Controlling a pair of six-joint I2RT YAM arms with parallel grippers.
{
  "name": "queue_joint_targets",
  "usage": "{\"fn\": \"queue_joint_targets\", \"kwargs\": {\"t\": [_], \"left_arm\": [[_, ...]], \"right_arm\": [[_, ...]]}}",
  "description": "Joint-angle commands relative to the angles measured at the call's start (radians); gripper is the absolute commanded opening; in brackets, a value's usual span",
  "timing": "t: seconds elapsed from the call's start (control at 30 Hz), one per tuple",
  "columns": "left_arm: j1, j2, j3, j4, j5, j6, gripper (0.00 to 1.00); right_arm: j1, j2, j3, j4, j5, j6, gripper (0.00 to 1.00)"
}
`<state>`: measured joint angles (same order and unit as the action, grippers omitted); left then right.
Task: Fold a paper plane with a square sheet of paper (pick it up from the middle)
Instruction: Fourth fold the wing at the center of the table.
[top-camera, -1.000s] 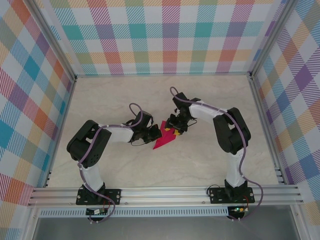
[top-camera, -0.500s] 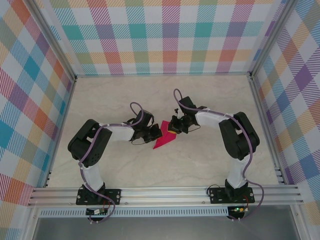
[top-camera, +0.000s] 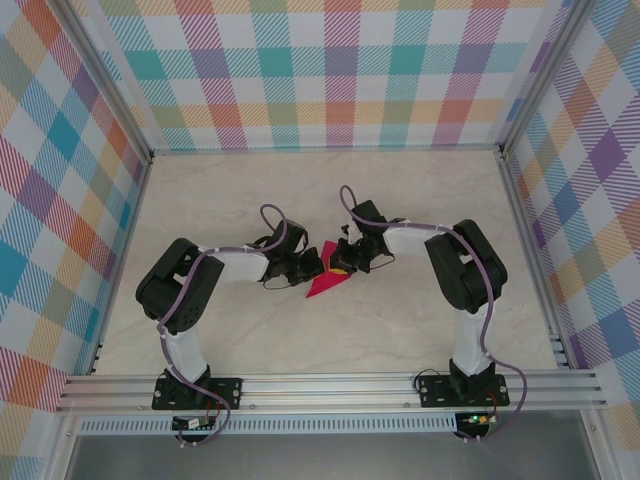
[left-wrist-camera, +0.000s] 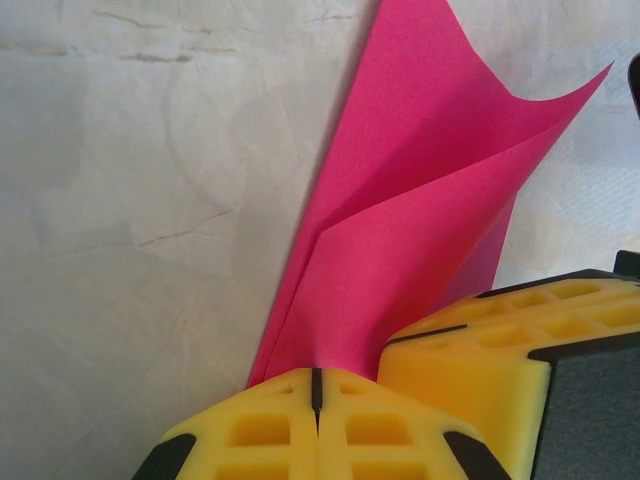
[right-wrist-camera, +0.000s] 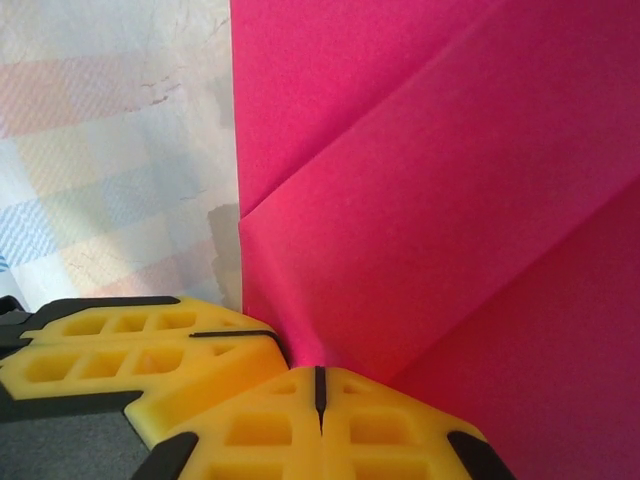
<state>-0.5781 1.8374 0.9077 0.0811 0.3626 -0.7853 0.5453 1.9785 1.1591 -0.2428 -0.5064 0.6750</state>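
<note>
Seen from above, the pink paper (top-camera: 325, 285) lies at the middle of the table (top-camera: 420, 200), already folded into a narrow pointed shape. The left gripper (top-camera: 316, 270) and the right gripper (top-camera: 338, 266) meet at its upper end. At the left wrist, the yellow fingers (left-wrist-camera: 260, 430) are pressed shut on the paper's edge, and its layers stand up loose and curved. At the right wrist, the fingers (right-wrist-camera: 390, 430) also pinch the paper, beside a diagonal crease. I judge that the first folds are done; the wings and a sharp centre crease are left.

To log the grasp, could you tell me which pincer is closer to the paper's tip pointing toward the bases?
The left pincer: shut on the pink paper just beyond that near tip; the right pincer grips farther right.
</note>
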Motion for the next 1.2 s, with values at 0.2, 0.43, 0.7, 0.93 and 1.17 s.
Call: {"fn": "queue_joint_targets", "kwargs": {"t": [0.2, 0.43, 0.7, 0.93, 1.17], "left_arm": [[0.007, 0.055, -0.036, -0.122, -0.083, 0.006, 0.0], [0.008, 0.06, -0.036, -0.133, -0.09, 0.013, 0.0], [0.007, 0.06, -0.032, -0.139, -0.087, 0.021, 0.0], [0.008, 0.061, -0.028, -0.151, -0.09, 0.025, 0.0], [0.007, 0.062, -0.02, -0.184, -0.093, 0.03, 0.0]], "right_arm": [[0.008, 0.015, 0.028, -0.065, 0.094, -0.017, 0.05], [0.002, 0.011, 0.03, -0.075, 0.156, 0.013, 0.04], [0.002, -0.107, -0.008, 0.01, 0.082, -0.017, 0.04], [0.005, -0.021, 0.036, 0.013, 0.029, -0.021, 0.04], [-0.013, 0.024, 0.061, -0.031, 0.073, -0.052, 0.04]]}}
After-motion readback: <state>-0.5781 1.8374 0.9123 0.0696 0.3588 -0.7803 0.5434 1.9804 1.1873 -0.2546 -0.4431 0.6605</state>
